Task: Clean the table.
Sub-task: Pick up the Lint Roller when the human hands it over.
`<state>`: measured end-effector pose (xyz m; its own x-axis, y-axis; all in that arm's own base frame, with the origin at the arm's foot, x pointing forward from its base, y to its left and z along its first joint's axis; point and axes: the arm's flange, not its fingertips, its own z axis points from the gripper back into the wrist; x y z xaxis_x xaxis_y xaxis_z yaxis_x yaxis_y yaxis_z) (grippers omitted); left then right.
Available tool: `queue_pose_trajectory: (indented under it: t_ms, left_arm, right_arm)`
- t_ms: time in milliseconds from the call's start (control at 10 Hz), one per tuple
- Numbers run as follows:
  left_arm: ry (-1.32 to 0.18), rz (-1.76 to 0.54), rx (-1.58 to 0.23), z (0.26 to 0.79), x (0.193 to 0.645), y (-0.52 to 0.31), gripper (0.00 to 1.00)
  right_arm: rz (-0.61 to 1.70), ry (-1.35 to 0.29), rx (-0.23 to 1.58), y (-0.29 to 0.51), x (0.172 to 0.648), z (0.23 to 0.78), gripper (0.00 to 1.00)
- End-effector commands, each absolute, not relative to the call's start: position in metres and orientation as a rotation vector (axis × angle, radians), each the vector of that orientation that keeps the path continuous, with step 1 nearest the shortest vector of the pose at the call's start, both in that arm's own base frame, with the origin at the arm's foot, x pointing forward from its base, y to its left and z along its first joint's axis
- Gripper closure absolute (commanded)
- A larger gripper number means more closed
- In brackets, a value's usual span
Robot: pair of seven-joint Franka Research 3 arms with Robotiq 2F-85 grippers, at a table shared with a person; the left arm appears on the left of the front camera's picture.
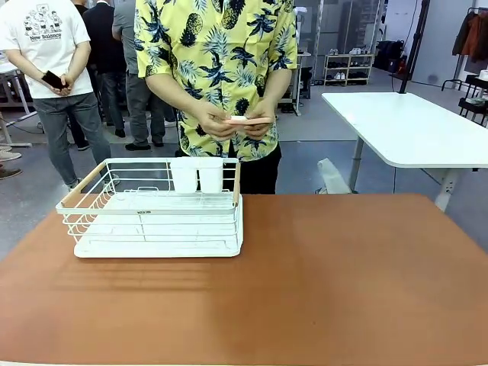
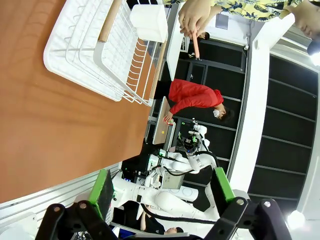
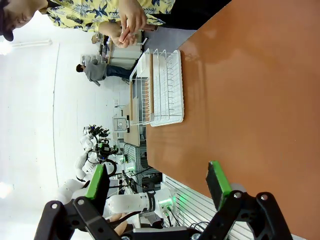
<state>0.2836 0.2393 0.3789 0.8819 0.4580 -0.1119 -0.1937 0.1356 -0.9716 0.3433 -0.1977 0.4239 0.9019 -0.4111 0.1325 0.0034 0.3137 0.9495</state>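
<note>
Left hand: jaws wide, nothing in them. Right hand: same, wide and empty. Both sit back by the near edge of the worktop, which lies straight ahead of each, long axis running left-right across the robot. White wire rack stands on its far left part with two white cups at the rack's back, so the left arm is nearer to it. Person's hands hold a small flat pink item beyond the far edge, about mid-width; can't tell what it is. My guess: either arm could reach it if it's set down
</note>
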Motion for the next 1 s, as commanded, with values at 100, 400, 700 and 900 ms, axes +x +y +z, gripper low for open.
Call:
queue_pose_trajectory:
  t_ms: [100,400,700,900]
  left_arm:
    - [-0.239,0.477,-1.366,0.3786,0.2812,0.2399,0.00]
    - [-0.239,0.477,-1.366,0.3786,0.2812,0.2399,0.00]
    - [-0.239,0.477,-1.366,0.3786,0.2812,0.2399,0.00]
    - [-0.239,0.477,-1.366,0.3786,0.2812,0.2399,0.00]
  right_arm:
    - [-0.287,-0.376,1.234,-0.1953,0.3400,0.4282,0.00]
    - [-0.287,-0.376,1.234,-0.1953,0.3400,0.4282,0.00]
    - [-0.287,-0.376,1.234,-0.1953,0.3400,0.4282,0.00]
    - [-0.287,-0.376,1.234,-0.1953,0.3400,0.4282,0.00]
